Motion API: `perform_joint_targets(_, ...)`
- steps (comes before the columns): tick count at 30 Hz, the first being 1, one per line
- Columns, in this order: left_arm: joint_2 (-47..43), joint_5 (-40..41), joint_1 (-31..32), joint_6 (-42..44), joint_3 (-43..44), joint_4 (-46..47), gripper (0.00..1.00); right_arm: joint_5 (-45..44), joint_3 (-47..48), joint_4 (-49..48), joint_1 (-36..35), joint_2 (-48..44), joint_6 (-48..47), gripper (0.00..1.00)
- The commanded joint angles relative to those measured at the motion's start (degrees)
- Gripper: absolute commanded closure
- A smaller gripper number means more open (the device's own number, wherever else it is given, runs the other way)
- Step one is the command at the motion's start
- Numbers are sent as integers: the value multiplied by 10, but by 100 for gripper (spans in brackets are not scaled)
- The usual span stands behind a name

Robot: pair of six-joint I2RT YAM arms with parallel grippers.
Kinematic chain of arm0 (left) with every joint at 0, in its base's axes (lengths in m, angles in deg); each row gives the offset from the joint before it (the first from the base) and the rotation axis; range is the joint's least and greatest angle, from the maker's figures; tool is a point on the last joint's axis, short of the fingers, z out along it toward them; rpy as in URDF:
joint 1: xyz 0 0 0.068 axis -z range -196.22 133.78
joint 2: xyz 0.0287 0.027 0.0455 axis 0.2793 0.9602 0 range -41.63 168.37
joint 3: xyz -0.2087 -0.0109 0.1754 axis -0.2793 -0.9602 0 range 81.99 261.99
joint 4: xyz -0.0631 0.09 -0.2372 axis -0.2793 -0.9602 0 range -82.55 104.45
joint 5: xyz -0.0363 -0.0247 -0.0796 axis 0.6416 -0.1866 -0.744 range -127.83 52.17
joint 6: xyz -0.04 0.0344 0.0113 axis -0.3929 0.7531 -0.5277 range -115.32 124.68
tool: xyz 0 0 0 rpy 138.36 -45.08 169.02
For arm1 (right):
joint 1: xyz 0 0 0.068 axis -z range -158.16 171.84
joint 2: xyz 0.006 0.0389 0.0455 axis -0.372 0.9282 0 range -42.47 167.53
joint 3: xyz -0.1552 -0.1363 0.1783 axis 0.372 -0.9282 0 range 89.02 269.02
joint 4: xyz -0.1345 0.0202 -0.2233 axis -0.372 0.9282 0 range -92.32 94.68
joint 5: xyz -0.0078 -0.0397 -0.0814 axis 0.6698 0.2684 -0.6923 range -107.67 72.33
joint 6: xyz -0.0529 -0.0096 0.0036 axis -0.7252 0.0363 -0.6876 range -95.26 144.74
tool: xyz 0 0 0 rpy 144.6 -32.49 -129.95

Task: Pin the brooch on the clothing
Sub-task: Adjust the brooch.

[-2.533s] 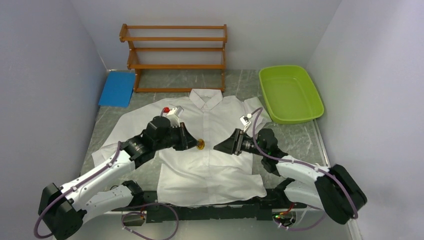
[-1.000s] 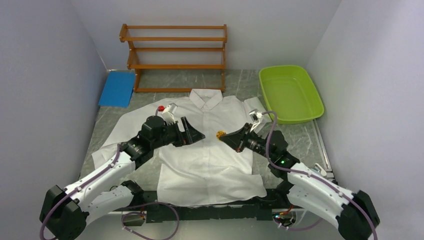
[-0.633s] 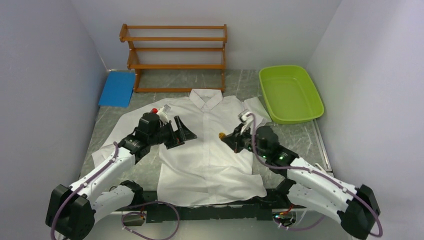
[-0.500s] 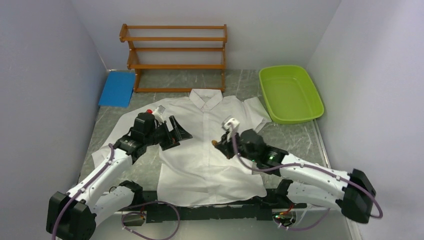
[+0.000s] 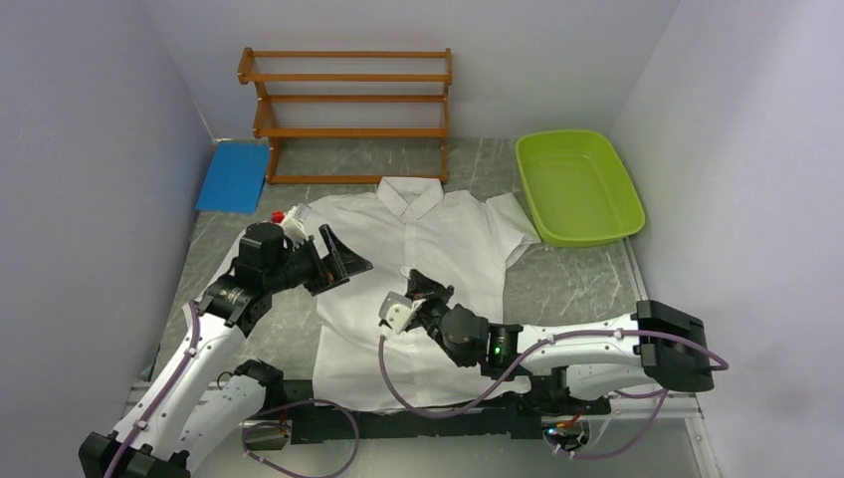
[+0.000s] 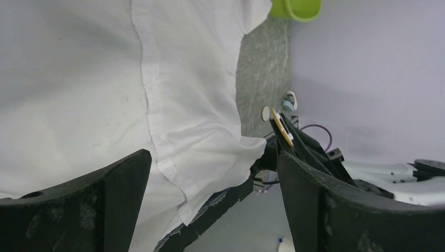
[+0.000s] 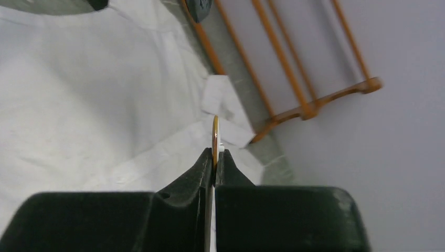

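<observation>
The clothing [image 5: 438, 229], a white collared shirt, lies flat on the table with its collar at the far side. My right gripper [image 5: 428, 290] hovers over the shirt's middle front and is shut on the brooch. In the right wrist view the brooch [image 7: 215, 134] is a thin gold disc standing edge-on between the pads above the shirt [image 7: 78, 105]. The left wrist view shows the brooch [image 6: 282, 129] in the right gripper's tips, past the shirt's hem [image 6: 210, 173]. My left gripper [image 5: 343, 263] stands open and empty over the shirt's left chest, apart from the right one.
A wooden rack [image 5: 348, 110] stands at the back. A green tub [image 5: 577, 184] sits at the back right and a blue pad [image 5: 234, 176] at the back left. Grey walls close in both sides.
My right arm has swung left, and its gripper, open before, is now shut on the brooch over the shirt's middle front. The left gripper has drawn back to the left, now open.
</observation>
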Motion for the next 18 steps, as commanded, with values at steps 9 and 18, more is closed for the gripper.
perform_joint_targets(9, -9, -151, -1, -57, -8, 155, 5, 6, -111, -552, -13, 72, -556, 100)
perform_joint_targets(18, -8, -185, 18, -114, -27, 254, 14, 13, -107, -708, -24, 202, -745, 100)
